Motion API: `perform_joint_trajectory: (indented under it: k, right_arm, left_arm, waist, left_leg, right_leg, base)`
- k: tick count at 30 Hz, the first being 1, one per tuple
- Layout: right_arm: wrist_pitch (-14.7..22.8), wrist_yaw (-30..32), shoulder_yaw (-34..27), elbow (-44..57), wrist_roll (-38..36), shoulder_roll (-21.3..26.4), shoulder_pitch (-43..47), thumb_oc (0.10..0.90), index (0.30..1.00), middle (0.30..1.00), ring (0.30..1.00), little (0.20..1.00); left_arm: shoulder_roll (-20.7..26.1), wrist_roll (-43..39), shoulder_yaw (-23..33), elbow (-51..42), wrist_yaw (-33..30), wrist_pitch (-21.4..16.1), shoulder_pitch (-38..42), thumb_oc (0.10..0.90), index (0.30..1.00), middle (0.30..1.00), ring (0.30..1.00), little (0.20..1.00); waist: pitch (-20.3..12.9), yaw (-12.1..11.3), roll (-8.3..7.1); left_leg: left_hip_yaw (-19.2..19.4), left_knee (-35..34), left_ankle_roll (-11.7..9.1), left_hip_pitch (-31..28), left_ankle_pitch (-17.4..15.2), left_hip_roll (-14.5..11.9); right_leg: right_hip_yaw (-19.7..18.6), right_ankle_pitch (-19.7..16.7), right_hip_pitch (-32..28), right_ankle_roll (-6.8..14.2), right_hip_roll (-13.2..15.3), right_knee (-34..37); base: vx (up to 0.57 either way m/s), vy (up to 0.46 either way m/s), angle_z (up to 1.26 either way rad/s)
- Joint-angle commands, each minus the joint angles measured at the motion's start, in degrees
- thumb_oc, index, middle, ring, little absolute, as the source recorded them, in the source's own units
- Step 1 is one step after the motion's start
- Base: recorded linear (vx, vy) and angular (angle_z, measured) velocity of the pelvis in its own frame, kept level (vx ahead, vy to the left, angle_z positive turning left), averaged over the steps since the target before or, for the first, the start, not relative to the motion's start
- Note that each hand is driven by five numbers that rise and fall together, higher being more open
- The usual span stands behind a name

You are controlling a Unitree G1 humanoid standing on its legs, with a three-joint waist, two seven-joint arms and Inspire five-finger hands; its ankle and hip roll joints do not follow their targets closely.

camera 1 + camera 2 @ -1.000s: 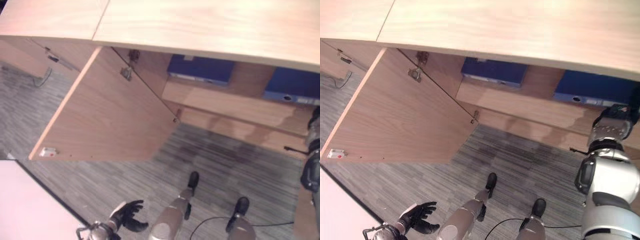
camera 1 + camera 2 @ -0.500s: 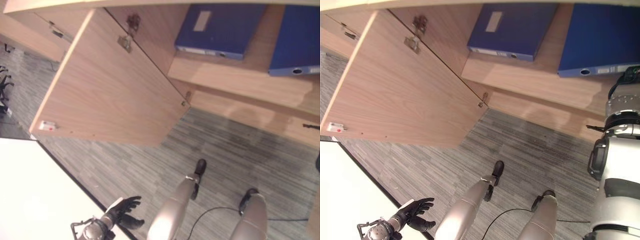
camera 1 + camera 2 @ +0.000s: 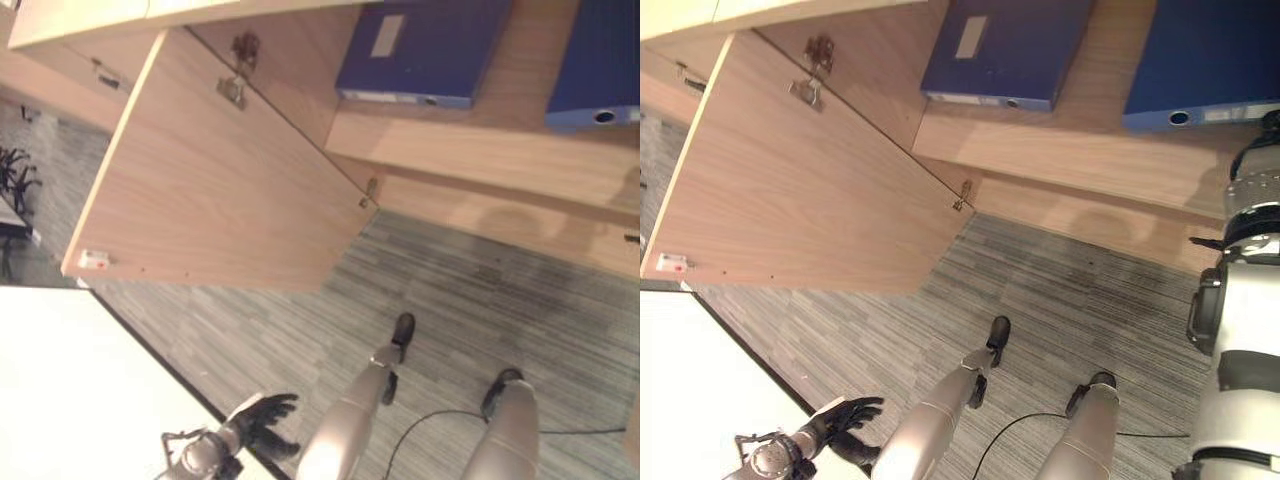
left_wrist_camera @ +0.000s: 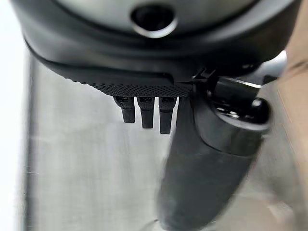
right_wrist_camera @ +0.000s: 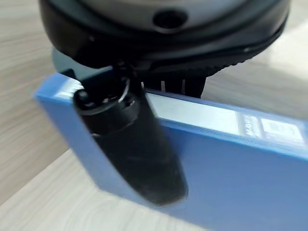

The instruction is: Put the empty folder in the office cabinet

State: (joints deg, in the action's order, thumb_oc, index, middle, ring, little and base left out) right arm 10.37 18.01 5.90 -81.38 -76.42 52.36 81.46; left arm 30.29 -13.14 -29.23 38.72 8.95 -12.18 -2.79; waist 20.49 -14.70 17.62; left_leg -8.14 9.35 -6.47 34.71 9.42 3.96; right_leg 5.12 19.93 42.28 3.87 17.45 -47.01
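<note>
Right hand [image 5: 139, 139] opens at the blue folder [image 5: 231, 159], thumb across its face, on the cabinet shelf [image 3: 1070, 160].

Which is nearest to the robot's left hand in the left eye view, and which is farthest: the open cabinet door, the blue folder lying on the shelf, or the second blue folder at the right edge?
From the left hand, low in the view:
1. The open cabinet door, above the hand.
2. The blue folder on the shelf, upper middle.
3. The second blue folder, at the far upper right.
</note>
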Motion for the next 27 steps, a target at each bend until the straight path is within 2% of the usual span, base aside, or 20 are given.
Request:
perform_joint_trajectory:
  k: [1, 4, 9, 12, 13, 17, 18, 19, 21, 23, 27]
  right_arm:
    - [3.03, -1.65, 5.39, 5.20, 4.00, 8.92, 5.46, 0.800, 0.900, 0.900, 0.900, 0.900]
    - [2.34, -1.24, 4.38, 4.54, 3.38, 9.88, 4.04, 0.800, 0.900, 0.900, 0.900, 0.900]
    - [0.93, -0.28, 2.78, 3.08, 4.67, 9.59, 2.51, 0.800, 0.900, 0.900, 0.900, 0.900]
    - [-2.36, 2.42, 0.63, -1.38, 6.97, 8.57, 0.51, 0.800, 0.900, 0.900, 0.900, 0.900]
    - [-2.41, 2.45, 0.45, -1.33, 7.03, 8.62, 0.34, 0.800, 0.900, 0.900, 0.900, 0.900]
    - [-7.31, 4.88, -2.31, -5.66, 9.97, 8.55, -2.74, 0.800, 0.900, 0.900, 0.900, 0.900]
    - [-7.39, 4.86, -2.68, -5.58, 10.06, 8.64, -3.12, 0.800, 0.900, 0.900, 0.900, 0.900]
    - [-10.50, 5.57, -3.69, -8.03, 12.77, 8.25, -5.50, 0.800, 0.900, 0.900, 0.900, 0.900]
    - [-12.52, 6.77, -5.56, -9.97, 15.13, 7.90, -9.15, 0.800, 0.900, 0.900, 0.900, 0.900]
    - [-13.21, 7.85, -7.14, -11.42, 16.10, 7.51, -11.38, 0.800, 0.900, 0.900, 0.900, 0.900]
    - [-12.08, 12.36, -9.80, -11.21, 14.61, 3.47, -14.18, 0.800, 0.900, 0.900, 0.900, 0.900]
  left_arm:
    - [4.26, 0.69, 0.41, 7.66, -2.58, 1.37, -5.15, 0.800, 0.900, 0.900, 0.900, 0.900]
    - [3.49, 1.53, 0.81, 8.57, -2.12, 1.88, -5.30, 0.800, 0.900, 0.900, 0.900, 0.900]
    - [2.03, 1.41, 0.17, 8.41, -1.85, 2.19, -4.84, 0.800, 0.900, 0.900, 0.900, 0.900]
    - [0.43, 1.30, -1.14, 7.84, -2.76, 2.63, -3.32, 0.800, 0.900, 0.900, 0.900, 0.900]
    - [0.50, 1.30, -1.22, 7.85, -2.81, 2.66, -3.30, 0.800, 0.900, 0.900, 0.900, 0.900]
    - [-1.27, 2.17, -2.73, 6.90, -3.99, 3.41, -1.58, 0.800, 0.900, 0.900, 0.900, 0.900]
    - [-1.14, 2.22, -2.86, 6.93, -4.05, 3.42, -1.58, 0.800, 0.900, 0.900, 0.900, 0.900]
    - [-2.12, 3.10, -3.49, 6.65, -4.64, 3.80, -0.80, 0.800, 0.900, 0.900, 0.900, 0.900]
    - [-3.19, 2.96, -3.62, 6.34, -5.48, 3.99, -0.87, 0.800, 0.900, 0.900, 0.900, 0.900]
    - [-3.76, 3.23, -3.88, 6.26, -6.11, 4.20, -1.36, 0.800, 0.900, 0.900, 0.900, 0.900]
    - [-6.01, 3.60, -3.66, 8.97, -7.94, 4.55, -1.65, 0.800, 0.900, 0.900, 0.900, 0.900]
  waist:
    - [-3.15, -1.77, 1.73]
    - [-3.51, -1.98, 2.58]
    - [-3.81, -1.70, 2.72]
    - [-4.48, -1.39, 2.21]
    - [-4.45, -1.39, 2.25]
    - [-5.25, -0.87, 1.00]
    - [-5.20, -0.87, 1.07]
    - [-5.94, -0.70, 0.33]
    - [-6.42, -0.51, 0.01]
    - [-6.82, -0.52, -0.21]
    - [-7.41, -0.17, -0.11]
  left_leg:
    - [0.25, 1.49, -0.69, -7.63, -12.39, -2.06]
    - [-1.00, -1.45, -0.67, -10.91, -11.60, -2.45]
    - [-1.62, -3.87, -0.57, -14.14, -11.26, -3.21]
    - [-2.18, -5.58, -0.44, -16.74, -11.04, -3.58]
    - [-2.26, -5.72, -0.44, -16.94, -10.98, -3.63]
    - [-2.88, -7.33, -0.45, -19.41, -10.77, -4.03]
    - [-3.04, -7.49, -0.45, -19.72, -10.71, -4.14]
    - [-3.30, -8.40, -0.58, -21.06, -10.63, -4.34]
    - [-3.63, -9.60, -0.76, -22.42, -10.18, -4.71]
    - [-3.81, -10.53, -0.87, -23.32, -9.81, -4.98]
    - [-3.70, -12.45, -0.92, -24.64, -8.83, -5.54]
  right_leg:
    - [1.24, 0.93, -6.32, 2.75, -3.61, 7.37]
    - [2.13, 0.84, -8.91, 2.70, -3.62, 8.62]
    - [3.14, 0.68, -11.76, 2.58, -3.77, 10.35]
    - [4.15, 0.15, -14.83, 2.38, -4.06, 12.86]
    - [4.28, 0.12, -15.11, 2.38, -4.10, 13.06]
    - [5.56, -0.58, -19.07, 2.17, -4.50, 16.68]
    - [5.80, -0.71, -19.61, 2.17, -4.61, 17.12]
    - [6.58, -1.27, -21.89, 2.09, -4.83, 19.37]
    - [7.09, -1.92, -23.80, 1.94, -5.30, 21.35]
    - [7.48, -2.25, -25.01, 1.79, -5.61, 22.72]
    - [7.46, -3.08, -26.07, 1.70, -6.21, 24.73]
  base:
    - [0.04, -0.021, 0.05]
    - [0.04, -0.020, -0.01]
    - [0.02, -0.020, 0.10]
    - [0.03, -0.020, 0.04]
    - [0.03, -0.044, 0.06]
    - [0.02, -0.048, 0.06]
    - [0.04, -0.058, 0.15]
    - [0.04, -0.041, 0.07]
    - [0.03, -0.025, 0.04]
    - [0.01, 0.004, -0.04]
    - [0.02, 0.036, -0.08]
